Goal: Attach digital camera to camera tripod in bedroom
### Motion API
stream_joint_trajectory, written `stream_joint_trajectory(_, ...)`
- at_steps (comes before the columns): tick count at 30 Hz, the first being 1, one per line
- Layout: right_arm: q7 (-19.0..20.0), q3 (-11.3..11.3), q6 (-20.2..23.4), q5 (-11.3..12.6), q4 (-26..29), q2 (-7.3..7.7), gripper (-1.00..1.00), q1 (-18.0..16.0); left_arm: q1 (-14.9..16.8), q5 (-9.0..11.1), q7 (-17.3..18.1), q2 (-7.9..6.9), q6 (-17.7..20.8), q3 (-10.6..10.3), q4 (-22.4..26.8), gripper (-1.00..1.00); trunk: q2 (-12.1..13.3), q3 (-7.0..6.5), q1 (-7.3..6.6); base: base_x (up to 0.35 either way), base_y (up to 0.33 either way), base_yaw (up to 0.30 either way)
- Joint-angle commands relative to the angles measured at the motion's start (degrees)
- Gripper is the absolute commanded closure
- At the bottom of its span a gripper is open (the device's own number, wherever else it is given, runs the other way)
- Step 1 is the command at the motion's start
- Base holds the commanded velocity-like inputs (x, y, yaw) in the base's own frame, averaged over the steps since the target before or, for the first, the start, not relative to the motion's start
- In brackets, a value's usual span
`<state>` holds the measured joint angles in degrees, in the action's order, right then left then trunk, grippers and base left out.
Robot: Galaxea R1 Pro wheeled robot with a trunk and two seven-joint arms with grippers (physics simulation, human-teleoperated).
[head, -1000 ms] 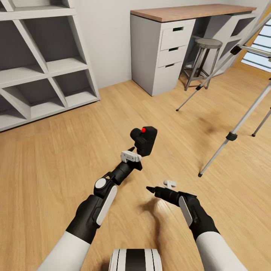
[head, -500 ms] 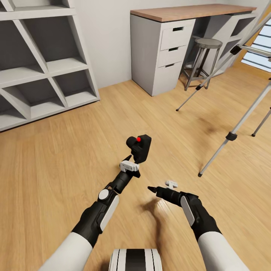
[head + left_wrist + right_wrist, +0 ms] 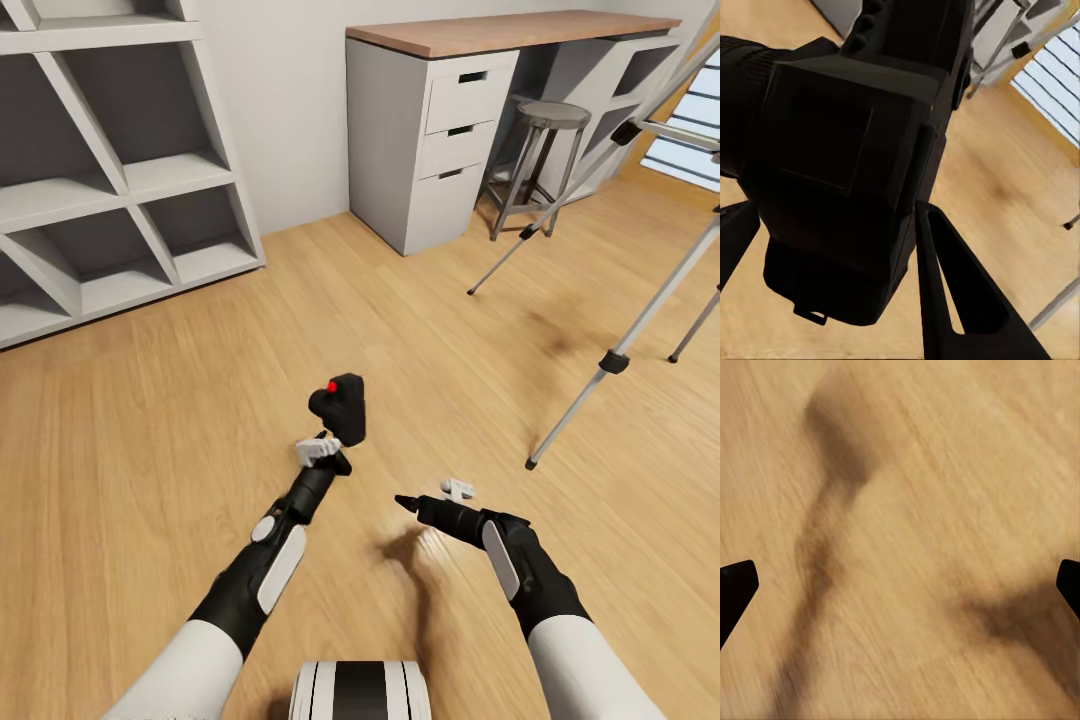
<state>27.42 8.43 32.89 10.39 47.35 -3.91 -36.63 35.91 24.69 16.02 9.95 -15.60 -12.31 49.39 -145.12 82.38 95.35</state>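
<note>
Fingers of left gripper (image 3: 335, 437) clamped on digital camera (image 3: 340, 407); right gripper (image 3: 402, 501) spread wide, empty.
Pickup done; mounting left — camera tripod (image 3: 620, 355) well apart, far right.

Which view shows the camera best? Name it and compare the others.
Head view: the whole camera, red button up, held in the left gripper. Left wrist view shows its black body too close; right wrist view shows floor.

We stand on a light wood floor (image 3: 150, 400). Far left is a white shelf unit (image 3: 110, 180) with slanted dividers; far ahead, a white wall (image 3: 290, 100), a wood-topped drawer cabinet (image 3: 440, 140) and a round grey stool (image 3: 545, 150); far right, a slatted window (image 3: 690, 150).
</note>
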Motion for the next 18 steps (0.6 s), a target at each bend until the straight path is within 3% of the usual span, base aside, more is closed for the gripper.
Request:
stream_joint_trajectory(1, 0.11, 0.26, 0.46, 0.26, 0.05, -0.06, -1.00, -0.02, 0.04, 2.85, 0.02, 0.04, -0.18, 0.62, -1.23, 1.00, -0.02, 0.03, -0.02, 0.000, 0.000, 0.000)
stream_joint_trajectory(4, 0.09, 0.27, 0.48, 0.28, 0.27, -0.05, -1.00, -0.02, 0.06, 10.53, -1.35, 0.05, -0.20, 1.99, -4.26, 1.00, -0.02, 0.03, -0.02, 0.000, 0.000, 0.000)
stream_joint_trajectory(5, 0.06, 0.27, 0.49, 0.27, 0.37, -0.05, -1.00, -0.02, 0.13, 15.69, -2.58, 0.05, -0.14, 2.48, -5.51, 1.00, -0.02, 0.03, -0.02, 0.000, 0.000, 0.000)
stream_joint_trajectory(10, 0.02, 0.27, 0.50, 0.25, 0.49, -0.05, -1.00, -0.02, 0.26, 26.57, -6.45, -0.07, -0.07, 3.05, -7.06, 1.00, -0.02, 0.03, -0.02, 0.000, 0.000, 0.000)
stream_joint_trajectory(13, 0.01, 0.26, 0.51, 0.25, 0.49, -0.05, -1.00, -0.02, 0.33, 29.22, -7.75, -0.11, -0.05, 3.17, -7.19, 1.00, -0.02, 0.03, -0.02, 0.000, 0.000, 0.000)
stream_joint_trajectory(18, 0.01, 0.23, 0.41, 0.25, 0.47, -0.05, -1.00, -0.02, 0.59, 30.64, -8.97, -0.06, 0.15, 3.23, -5.55, 1.00, -0.02, 0.03, -0.02, 0.000, 0.000, 0.000)
